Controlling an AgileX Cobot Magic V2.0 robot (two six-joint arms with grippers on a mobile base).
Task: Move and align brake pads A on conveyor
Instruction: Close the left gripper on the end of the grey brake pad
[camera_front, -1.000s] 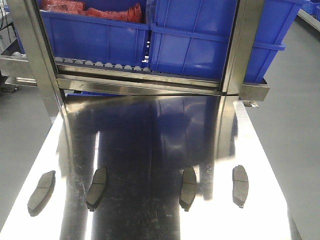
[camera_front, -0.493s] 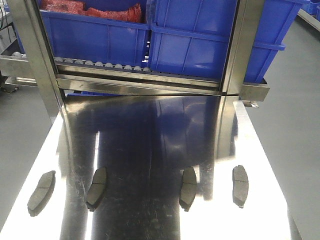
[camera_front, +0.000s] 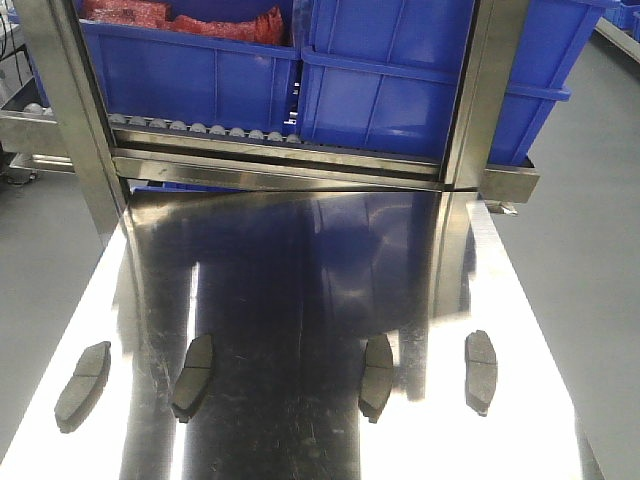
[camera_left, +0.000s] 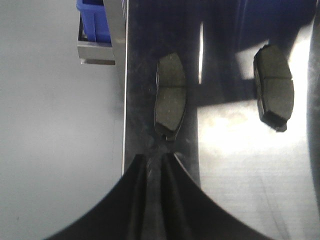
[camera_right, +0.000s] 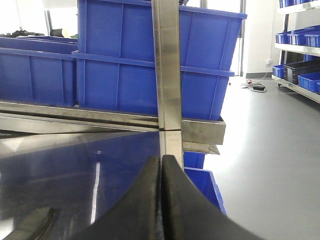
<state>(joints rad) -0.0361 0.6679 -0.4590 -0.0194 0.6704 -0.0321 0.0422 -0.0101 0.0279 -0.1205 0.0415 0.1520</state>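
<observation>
Exterior front-facing view: four pads (camera_front: 195, 375) lie flat in a loose row across the near part of a shiny steel conveyor (camera_front: 300, 280). They are well apart from one another, each lengthwise away from the camera, and the outer left one (camera_front: 82, 384) is tilted a little off that line. The spacing looks deliberate, leaving room to take each pad singly. The pads already lie on the conveyor, and the whole task appears to lie ahead.

The left wrist view looks down at a slant. One pad (camera_left: 170, 102) sits just beside the conveyor's edge, grey floor (camera_left: 55, 125) beyond it, and a second pad (camera_left: 273, 87) lies further in. The left pincer (camera_left: 154, 157) hangs just short of the nearer pad's end, in line with its length. Its fingers (camera_left: 137, 172) are apart by only a narrow slit and hold nothing. That aim suggests this pad is the one to be picked first, though the slit looks too narrow to fit over it.

The right wrist view looks level across the conveyor toward a steel post (camera_right: 167, 65). The right pincer (camera_right: 162, 159) has its fingers pressed together, empty, apparently parked out of the way.

Behind the conveyor, blue bins stand on a roller rack (camera_front: 200, 130). The left bin (camera_front: 190, 75) holds red material (camera_front: 180, 20), possibly netting. The right bin (camera_front: 400, 80) shows only its wall, so its contents cannot be told.
</observation>
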